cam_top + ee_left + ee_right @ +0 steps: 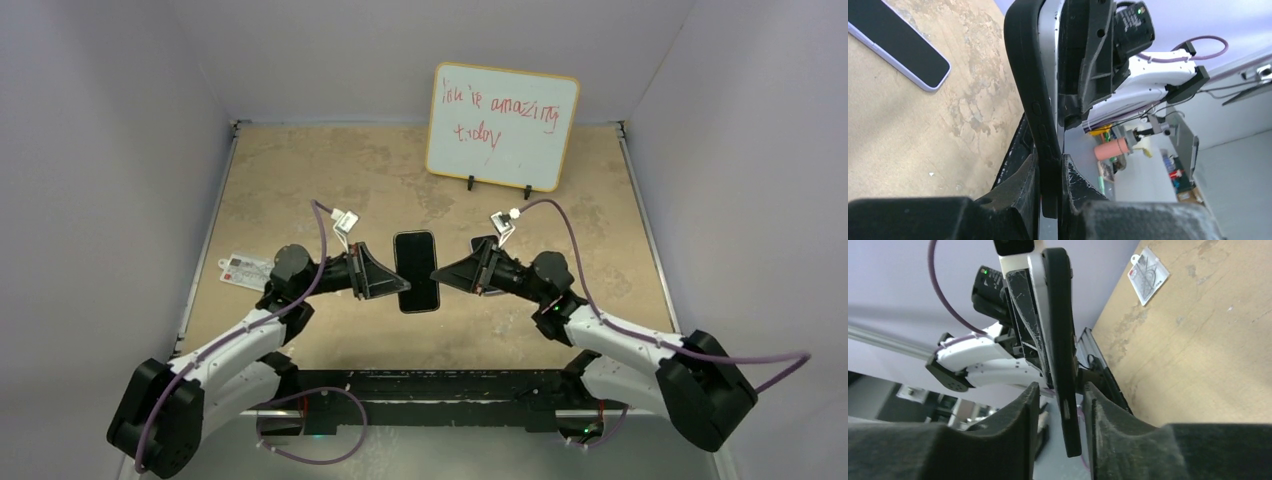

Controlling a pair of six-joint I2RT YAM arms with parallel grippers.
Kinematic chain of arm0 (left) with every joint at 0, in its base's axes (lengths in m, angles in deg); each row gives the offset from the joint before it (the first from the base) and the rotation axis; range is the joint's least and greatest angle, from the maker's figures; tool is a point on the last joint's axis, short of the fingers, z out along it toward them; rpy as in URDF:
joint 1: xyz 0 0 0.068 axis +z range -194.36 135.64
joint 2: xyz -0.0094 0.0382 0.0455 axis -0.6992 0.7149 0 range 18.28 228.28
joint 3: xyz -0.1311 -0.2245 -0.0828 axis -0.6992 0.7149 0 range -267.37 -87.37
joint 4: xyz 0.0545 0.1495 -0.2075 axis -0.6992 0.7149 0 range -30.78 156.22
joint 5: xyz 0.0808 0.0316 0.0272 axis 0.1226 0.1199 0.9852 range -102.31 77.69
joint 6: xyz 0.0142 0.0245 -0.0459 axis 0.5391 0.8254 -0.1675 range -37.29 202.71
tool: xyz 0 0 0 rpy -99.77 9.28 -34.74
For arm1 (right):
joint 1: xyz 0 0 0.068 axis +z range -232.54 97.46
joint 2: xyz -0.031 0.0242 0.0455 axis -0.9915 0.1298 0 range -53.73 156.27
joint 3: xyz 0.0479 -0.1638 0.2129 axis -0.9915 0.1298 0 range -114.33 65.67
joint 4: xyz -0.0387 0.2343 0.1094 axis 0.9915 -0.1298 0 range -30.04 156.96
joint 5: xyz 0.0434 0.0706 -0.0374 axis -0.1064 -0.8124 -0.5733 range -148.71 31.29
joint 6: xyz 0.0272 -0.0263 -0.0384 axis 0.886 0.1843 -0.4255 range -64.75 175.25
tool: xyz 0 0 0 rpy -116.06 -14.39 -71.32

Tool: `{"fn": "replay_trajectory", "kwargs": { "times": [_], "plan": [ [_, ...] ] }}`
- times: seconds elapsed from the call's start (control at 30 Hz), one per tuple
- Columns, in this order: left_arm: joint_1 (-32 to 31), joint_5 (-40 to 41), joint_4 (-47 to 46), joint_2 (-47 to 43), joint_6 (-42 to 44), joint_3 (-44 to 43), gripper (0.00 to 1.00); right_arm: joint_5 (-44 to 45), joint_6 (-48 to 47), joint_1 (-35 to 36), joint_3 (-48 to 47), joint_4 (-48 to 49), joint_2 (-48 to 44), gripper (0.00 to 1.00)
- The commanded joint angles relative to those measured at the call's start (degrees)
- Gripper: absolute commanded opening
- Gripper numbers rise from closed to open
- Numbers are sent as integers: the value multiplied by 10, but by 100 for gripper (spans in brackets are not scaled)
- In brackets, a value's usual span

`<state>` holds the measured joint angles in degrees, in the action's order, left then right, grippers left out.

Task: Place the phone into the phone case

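**Firmly pinched: case and phone held in the left hand**

Well short of the whiteboard (502,125), the two hands meet from opposite sides on the phone case (416,270) and the left holds it above the desk (330,170). The left hand (1049,172) is closed to a narrow slot, its fingers (1020,185) tight on one long edge of the case. The right hand (1060,397) is wider open and straddles the opposite edge.

The case's long axis points toward the whiteboard, its broad face up. It is matte black, with a rounded rim and button bumps along the side. The phone (1050,60) shows a silvery edge lying against the case's inner side. I cannot tell whether it is fully seated.

A second phone (898,42), lilac-edged, lies flat slightly nearer the whiteboard. A card (245,268) sits far to the left. Bare desk stretches from the case to the whiteboard.
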<state>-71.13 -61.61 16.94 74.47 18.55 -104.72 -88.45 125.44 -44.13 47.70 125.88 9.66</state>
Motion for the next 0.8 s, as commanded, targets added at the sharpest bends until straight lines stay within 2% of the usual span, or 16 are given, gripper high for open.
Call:
{"fn": "replay_trajectory", "kwargs": {
  "times": [0.0,0.1,0.23,0.33,0.47,0.57,0.77],
  "plan": [
    [-3,-48,47,-46,94,-46,0,-21,-117,5,-68,-164,-66,47],
    [-4,-78,64,-64,114,-48,0,-22,-146,5,-93,-234,-97,63],
    [-12,-117,59,-74,120,-48,0,-21,-203,6,-141,-319,-110,77],
    [-15,-124,79,-81,135,-49,0,-35,-217,5,-166,-332,-105,79],
    [-18,-124,98,-83,152,-49,0,-48,-208,5,-179,-319,-90,73],
    [-19,-123,117,-83,167,-52,0,-57,-200,5,-183,-308,-79,60],
    [-19,-95,236,-76,238,-78,0,-45,-198,5,-168,-312,-82,2]
  ]
}}
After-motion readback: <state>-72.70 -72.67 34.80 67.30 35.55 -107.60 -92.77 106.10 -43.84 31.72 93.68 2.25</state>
